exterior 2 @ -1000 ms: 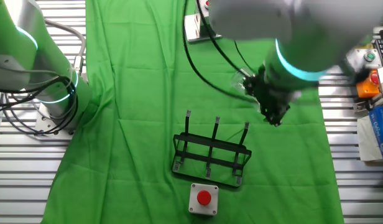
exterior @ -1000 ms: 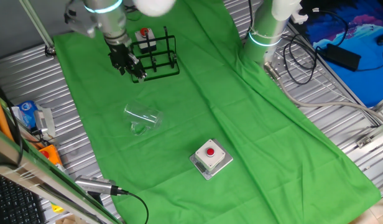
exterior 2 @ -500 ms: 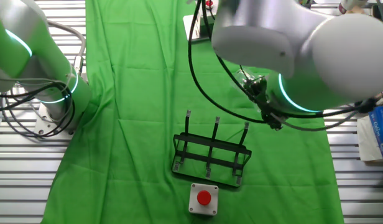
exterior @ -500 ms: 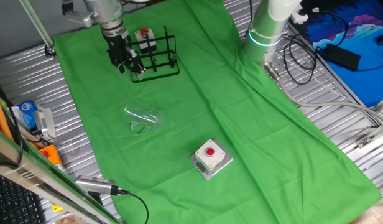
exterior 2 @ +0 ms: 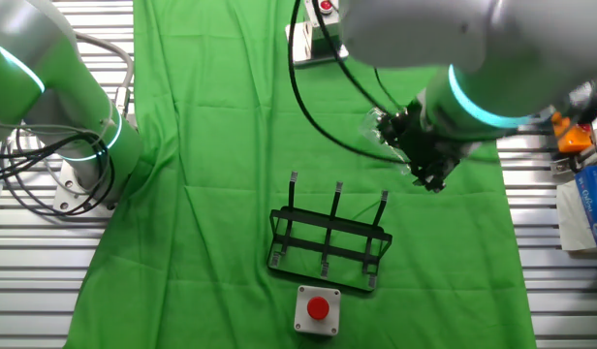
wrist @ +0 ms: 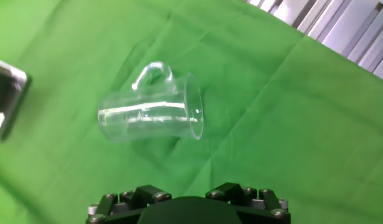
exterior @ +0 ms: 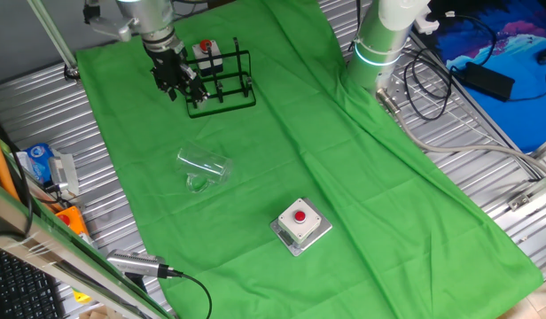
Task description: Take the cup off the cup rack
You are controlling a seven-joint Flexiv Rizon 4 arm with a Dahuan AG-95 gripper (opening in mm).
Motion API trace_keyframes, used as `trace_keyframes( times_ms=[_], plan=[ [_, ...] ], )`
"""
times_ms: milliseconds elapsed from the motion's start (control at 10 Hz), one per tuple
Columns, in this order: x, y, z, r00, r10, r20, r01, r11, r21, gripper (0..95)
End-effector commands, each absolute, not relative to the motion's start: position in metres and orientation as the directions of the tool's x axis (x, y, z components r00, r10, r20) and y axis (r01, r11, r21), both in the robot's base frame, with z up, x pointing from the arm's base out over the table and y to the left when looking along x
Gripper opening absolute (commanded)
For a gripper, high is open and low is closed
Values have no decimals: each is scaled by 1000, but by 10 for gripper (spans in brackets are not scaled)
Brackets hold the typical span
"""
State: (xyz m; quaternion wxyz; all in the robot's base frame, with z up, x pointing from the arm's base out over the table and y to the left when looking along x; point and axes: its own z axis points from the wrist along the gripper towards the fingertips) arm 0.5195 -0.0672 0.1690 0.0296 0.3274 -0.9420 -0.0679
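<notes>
**Cup lies on the cloth, away from the rack**

While I look at one fixed view, I see the cup [exterior: 205,168] lying on its side on the green cloth [exterior: 362,177], well apart from the cup rack [exterior: 222,81]. The rack pegs carry nothing. I judge the cup is already off the rack, so the main part of the task seems done. The gripper [exterior: 180,81] hangs just beside the rack, carrying nothing that I can see; whether its fingers are apart or together I cannot tell. A grey box with a red button [exterior: 300,225] sits nearer the camera, and a second one [exterior: 206,55] stands behind the rack.

From the other fixed view, the gripper [exterior 2: 432,174] is above the cloth beside the rack [exterior 2: 329,242], and part of the clear cup [exterior 2: 381,131] shows just behind the arm. Again the fingers are too dark to judge.

Through the hand view, the cup [wrist: 151,111] lies tilted with its handle up and the wide rim toward the right. The fingertips are visible at the bottom edge. I can read no writing or brand on any thing; the blue packet [exterior: 38,162] at the table edge is too small.
</notes>
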Motion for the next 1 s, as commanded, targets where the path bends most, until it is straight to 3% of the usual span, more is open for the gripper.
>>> trace_keyframes(
  times_ms=[100,400,700,900,1000],
  plan=[
    [495,-78,180,-773,-633,38,-623,769,143,760],
    [495,-78,180,-789,-613,26,-605,784,139,760],
    [495,-78,180,-803,-594,41,-567,784,252,760],
    [495,-78,180,-811,-581,63,-548,793,267,760],
    [495,-78,180,-816,-576,55,-540,792,285,570]
  ],
)
